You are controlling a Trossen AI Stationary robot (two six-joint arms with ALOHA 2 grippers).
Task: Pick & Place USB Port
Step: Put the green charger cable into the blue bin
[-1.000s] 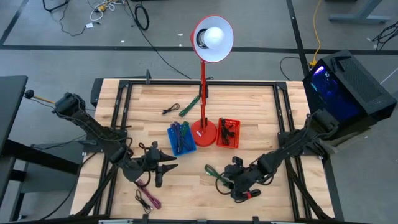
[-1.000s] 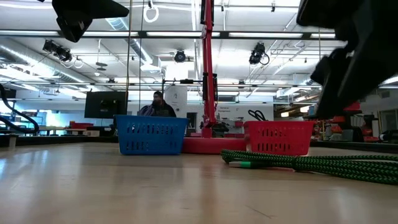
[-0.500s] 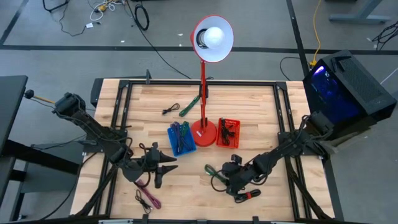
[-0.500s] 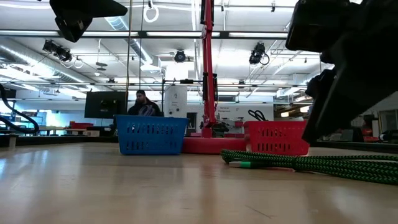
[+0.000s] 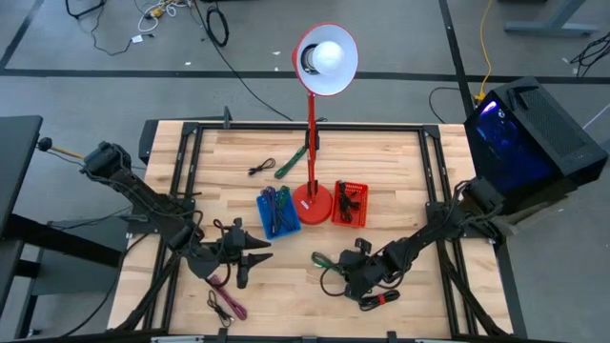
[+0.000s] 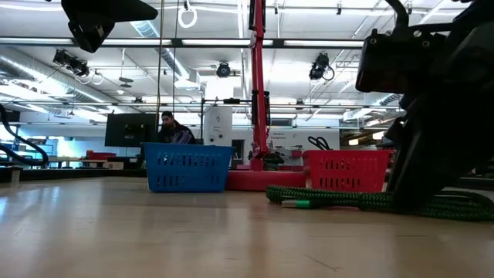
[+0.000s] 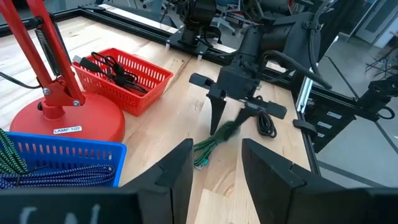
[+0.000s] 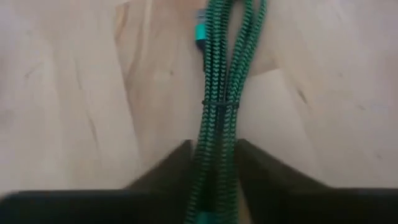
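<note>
My right gripper point(image 5: 341, 277) was down at the table point(image 5: 286, 286), near its front edge and in front of the red basket point(image 5: 349, 204). Its two fingers point(image 8: 163, 169) stood one on each side of the green cable point(image 8: 217, 106), narrow and right against the bundle, though I could not tell if they were gripping it yet. The cable lay flat on the wood, its plug end pointing away from my wrist; from table height it stretched along the boards in front of the red basket point(image 6: 345, 171). My left gripper point(image 5: 250, 255) hovered over the table's left front part, its fingers point(image 7: 175, 169) parted and empty. The lamp point(image 5: 314, 195) stood between the blue basket point(image 5: 277, 211) and the red one. A purple cable point(image 5: 227, 303) lay near the front edge.
</note>
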